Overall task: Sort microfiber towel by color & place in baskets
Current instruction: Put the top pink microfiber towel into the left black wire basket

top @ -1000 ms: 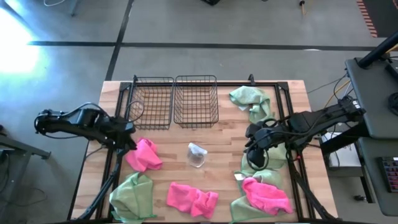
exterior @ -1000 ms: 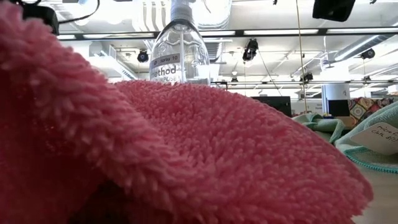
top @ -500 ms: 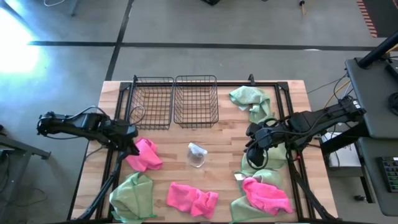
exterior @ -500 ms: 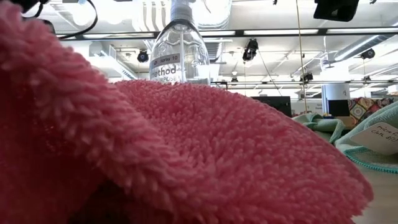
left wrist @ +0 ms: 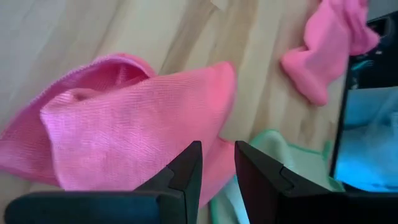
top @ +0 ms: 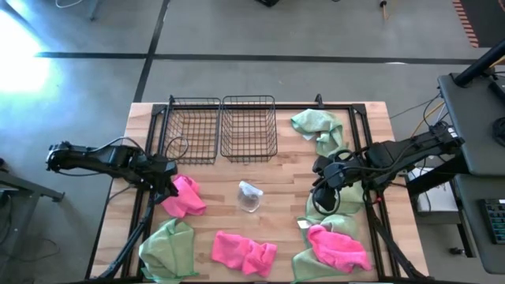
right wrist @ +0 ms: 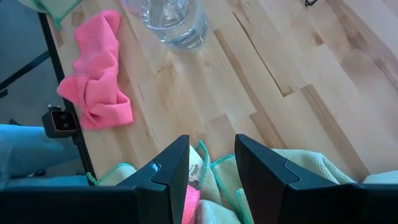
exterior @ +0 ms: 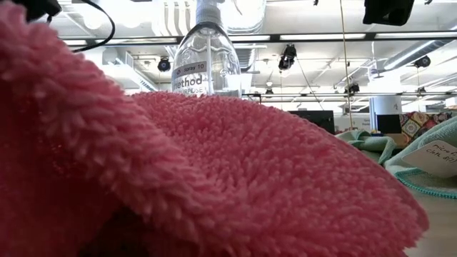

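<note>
My left gripper [top: 168,187] [left wrist: 217,149] is open and over the left edge of a bunched hot pink towel [top: 185,196] [left wrist: 124,118]; its fingers stand well above the cloth. My right gripper [top: 319,189] [right wrist: 211,143] is open and hovers over a sage green towel [top: 341,202] near the right edge. More towels lie crumpled on the table: pink [top: 243,252], pink [top: 339,248], green [top: 167,248], green [top: 319,130]. Two black wire baskets [top: 194,130] [top: 248,128] stand side by side at the far edge. My left gripper points down at the pink towel's left edge [left wrist: 205,124], fingers apart above the cloth. The fingertips do not touch it. The towel lies bunched on the table.
A clear plastic bottle [top: 249,196] [exterior: 207,50] [right wrist: 171,22] stands mid-table between the arms. A black tube frame [top: 154,126] runs along the table's sides. A pink towel [exterior: 178,178] fills most of the low view. Bare wood [top: 284,181] lies near the baskets.
My left gripper has come down toward the pink towel's left edge. The towels have not shifted.
</note>
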